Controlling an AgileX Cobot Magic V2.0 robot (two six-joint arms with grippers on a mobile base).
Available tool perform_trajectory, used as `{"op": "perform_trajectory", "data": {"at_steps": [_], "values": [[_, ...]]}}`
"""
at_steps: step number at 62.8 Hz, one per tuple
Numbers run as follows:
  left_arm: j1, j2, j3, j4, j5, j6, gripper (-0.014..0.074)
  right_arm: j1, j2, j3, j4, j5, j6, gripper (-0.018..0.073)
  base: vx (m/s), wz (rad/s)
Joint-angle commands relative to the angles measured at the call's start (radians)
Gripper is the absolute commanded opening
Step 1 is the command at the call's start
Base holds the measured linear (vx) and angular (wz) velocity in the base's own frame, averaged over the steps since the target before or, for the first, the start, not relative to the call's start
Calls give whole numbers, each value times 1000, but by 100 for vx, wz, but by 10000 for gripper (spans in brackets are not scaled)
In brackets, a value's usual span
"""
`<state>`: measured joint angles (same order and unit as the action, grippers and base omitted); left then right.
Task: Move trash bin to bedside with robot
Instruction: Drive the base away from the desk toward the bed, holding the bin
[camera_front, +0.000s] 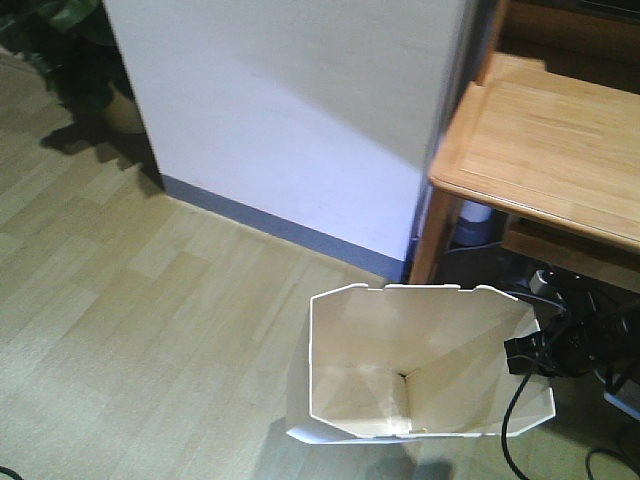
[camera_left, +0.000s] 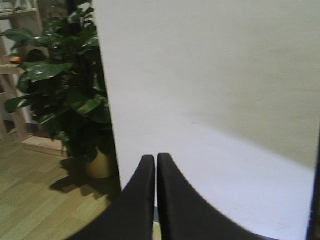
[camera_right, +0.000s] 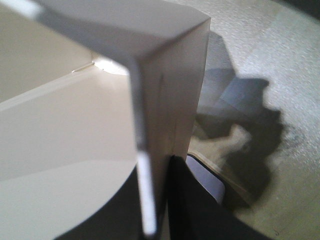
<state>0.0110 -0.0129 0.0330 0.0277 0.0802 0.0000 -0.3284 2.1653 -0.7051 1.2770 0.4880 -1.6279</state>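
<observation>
The tall white trash bin (camera_front: 400, 340) is held up off the wood floor at the bottom centre of the front view, its cream inside showing. My right gripper (camera_front: 524, 354) sits at the bin's right rim, black cables trailing from it. In the right wrist view the right gripper (camera_right: 160, 200) is shut on the bin's wall (camera_right: 170, 100), one black finger (camera_right: 200, 210) outside and the other inside. My left gripper (camera_left: 156, 161) is shut on nothing and faces a white wall. The bedside is out of view.
A white wall (camera_front: 290, 110) with a blue-grey skirting rises just behind the bin. A light wooden desk (camera_front: 550, 150) stands at the right, with cables and a power strip (camera_front: 575, 325) beneath it. A potted plant (camera_left: 65, 90) stands left of the wall corner.
</observation>
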Motion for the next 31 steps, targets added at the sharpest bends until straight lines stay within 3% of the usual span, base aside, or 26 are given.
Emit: {"op": "perform_trajectory", "data": {"at_steps": [1,31], "values": [[-6,-15,12,-9,-74,-14,-6,-2,-64,-10,43,212,0,-2,1,41],[-6,-15,12,-9,-74,-14,-6,-2,-64,-10,43,212,0,-2,3,38]]}}
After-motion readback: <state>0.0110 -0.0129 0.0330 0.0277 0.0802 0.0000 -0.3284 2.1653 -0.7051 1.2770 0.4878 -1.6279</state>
